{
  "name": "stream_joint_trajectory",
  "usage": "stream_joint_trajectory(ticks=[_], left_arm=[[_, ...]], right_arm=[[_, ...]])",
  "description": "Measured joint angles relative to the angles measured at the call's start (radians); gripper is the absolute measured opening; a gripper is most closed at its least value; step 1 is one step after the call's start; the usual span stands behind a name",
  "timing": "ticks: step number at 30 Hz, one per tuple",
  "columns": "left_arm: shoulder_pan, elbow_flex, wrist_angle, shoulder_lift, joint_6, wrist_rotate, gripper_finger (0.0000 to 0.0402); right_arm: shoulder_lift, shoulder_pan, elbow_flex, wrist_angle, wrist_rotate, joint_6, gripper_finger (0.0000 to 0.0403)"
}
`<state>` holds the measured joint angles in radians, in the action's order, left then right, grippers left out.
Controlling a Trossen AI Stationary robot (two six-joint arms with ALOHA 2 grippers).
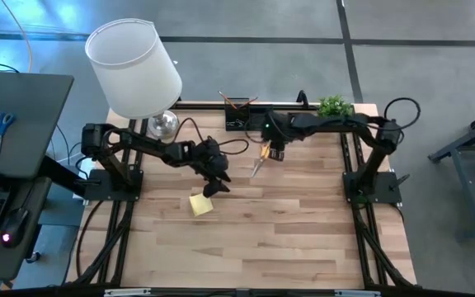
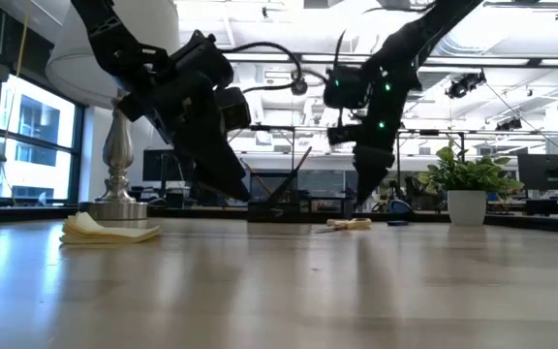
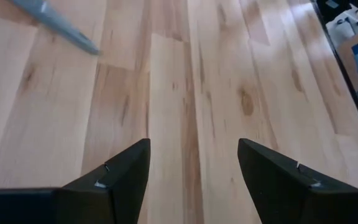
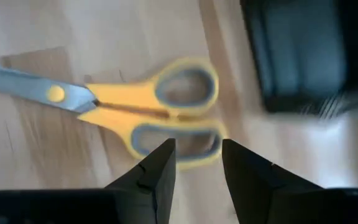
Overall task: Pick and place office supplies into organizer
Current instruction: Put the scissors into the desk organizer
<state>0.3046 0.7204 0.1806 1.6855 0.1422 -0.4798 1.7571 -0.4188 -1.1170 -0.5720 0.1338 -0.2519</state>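
The yellow-handled scissors (image 1: 260,158) lie flat on the table in front of the black organizer (image 1: 237,114); they also show in the right wrist view (image 4: 135,106). My right gripper (image 4: 199,162) hovers just over the scissors' handle loops, its fingers a little apart and empty. It is also in the high view (image 1: 275,153) and the low view (image 2: 368,199). The yellow sticky-note pad (image 1: 201,205) lies flat on the table. My left gripper (image 1: 218,180) is open and empty, low over bare wood beside the pad. The left wrist view shows the gripper (image 3: 194,168) and the scissors' blade tip (image 3: 58,25).
A white lamp (image 1: 134,66) stands at the table's far left corner and a small green plant (image 1: 334,106) at the far right. The organizer holds some thin pencils (image 1: 236,103). A side desk (image 1: 15,124) with blue-handled scissors (image 1: 2,124) stands left of the table.
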Motion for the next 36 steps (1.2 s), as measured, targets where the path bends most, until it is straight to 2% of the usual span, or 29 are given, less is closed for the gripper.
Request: stream_joint_trajectory(ticks=[3, 6, 11, 19, 25, 32, 36], left_arm=[[-0.001, 0.0, 0.019, 0.0, 0.004, 0.0, 0.0232], [0.003, 0.0, 0.033, 0.0, 0.004, 0.001, 0.0232], [0.003, 0.0, 0.038, 0.0, 0.004, 0.001, 0.0232], [0.002, 0.0, 0.044, 0.0, -0.036, 0.001, 0.0232], [0.002, 0.0, 0.069, 0.0, -0.063, 0.001, 0.0232], [0.003, 0.0, 0.105, 0.0, -0.075, 0.001, 0.0232], [0.002, 0.0, 0.106, 0.0, -0.075, 0.001, 0.0232]], right_arm=[[0.005, -0.029, 0.015, -0.027, -0.058, 0.191, 0.0123], [0.005, -0.032, 0.022, -0.011, -0.048, 0.311, 0.0123], [0.028, -0.031, 0.022, 0.016, 0.015, 0.446, 0.0123], [0.122, -0.038, 0.018, 0.035, 0.025, 0.617, 0.0123], [0.141, -0.037, 0.018, 0.037, 0.041, 0.638, 0.0113], [0.141, -0.022, 0.02, 0.048, 0.06, 0.61, 0.0014], [0.142, -0.005, 0.022, 0.063, 0.082, 0.596, 0.0019]])
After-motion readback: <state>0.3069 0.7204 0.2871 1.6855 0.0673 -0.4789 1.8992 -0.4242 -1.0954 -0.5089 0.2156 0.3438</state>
